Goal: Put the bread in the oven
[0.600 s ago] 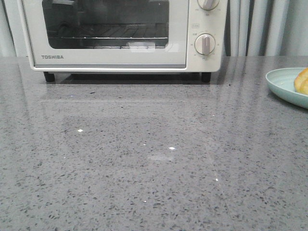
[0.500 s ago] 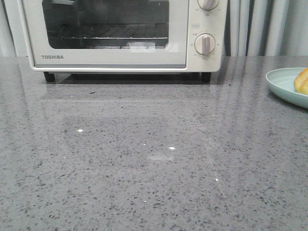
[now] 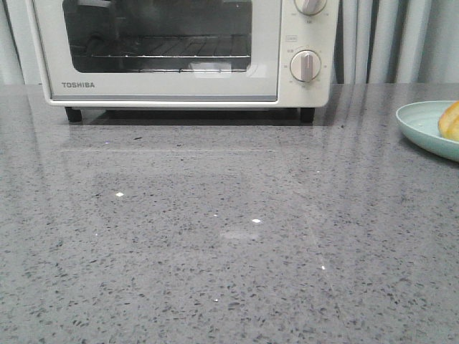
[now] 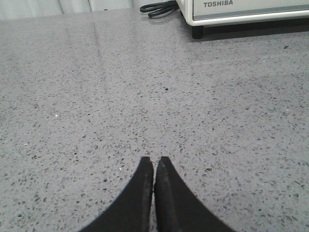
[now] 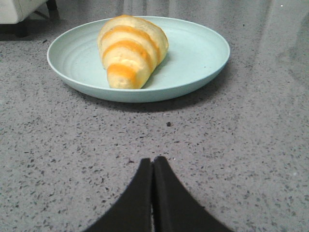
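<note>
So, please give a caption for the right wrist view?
Shut right claw faces golden striped bread roll lying on pale green round plate, grey speckled countertop.

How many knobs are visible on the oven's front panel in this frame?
2. Both sit on the right side of the oven, stacked vertically: the lower knob is fully in view, and the upper knob is cut off by the top of the front view. Any higher up would be out of frame.

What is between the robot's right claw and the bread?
In the right wrist view, only bare grey countertop and the plate's near rim lie between the shut right gripper and the bread.
</note>
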Controlling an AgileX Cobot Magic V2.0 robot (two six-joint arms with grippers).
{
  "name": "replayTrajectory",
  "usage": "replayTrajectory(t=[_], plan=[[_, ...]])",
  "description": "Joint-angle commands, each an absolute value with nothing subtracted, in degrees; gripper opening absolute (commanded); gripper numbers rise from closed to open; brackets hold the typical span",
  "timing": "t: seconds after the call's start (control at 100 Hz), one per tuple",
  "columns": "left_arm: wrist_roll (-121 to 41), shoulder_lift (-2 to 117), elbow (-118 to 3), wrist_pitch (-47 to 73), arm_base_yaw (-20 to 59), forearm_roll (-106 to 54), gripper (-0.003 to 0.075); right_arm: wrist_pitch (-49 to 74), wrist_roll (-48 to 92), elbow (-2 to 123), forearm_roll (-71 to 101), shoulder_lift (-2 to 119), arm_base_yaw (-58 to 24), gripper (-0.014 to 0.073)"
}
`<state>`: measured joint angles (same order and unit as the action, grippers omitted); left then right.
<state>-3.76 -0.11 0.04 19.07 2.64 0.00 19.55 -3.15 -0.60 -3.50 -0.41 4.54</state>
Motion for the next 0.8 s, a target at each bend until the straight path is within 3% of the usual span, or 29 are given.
replayTrajectory(t=[0.0, 0.22, 0.47, 0.63, 0.79], plan=[[-3.78, -1.59, 1.4, 15.43, 2.89, 0.0, -0.0021, 17.98, -2.75, -1.99, -4.12, -1.15, 4.32, -0.0075], [-3.78, -1.59, 1.4, 9.04, 2.89, 0.0, -0.0021, 13.54, -2.75, -1.99, -4.25, -1.15, 4.32, -0.0075], [-3.68, -1.59, 1.29, -16.82, 2.89, -7.66, -0.0021, -10.14, -2.75, -1.99, -4.25, -1.15, 4.32, -0.0075], [-2.72, -1.59, 1.29, -26.78, 2.89, -7.91, -0.0021, -27.43, -2.75, -1.99, -4.25, -1.15, 4.22, -0.0075], [-2.47, -1.59, 1.29, -34.66, 2.89, -7.91, -0.0021, -33.68, -2.75, -1.88, -4.25, -1.15, 4.22, -0.0075]])
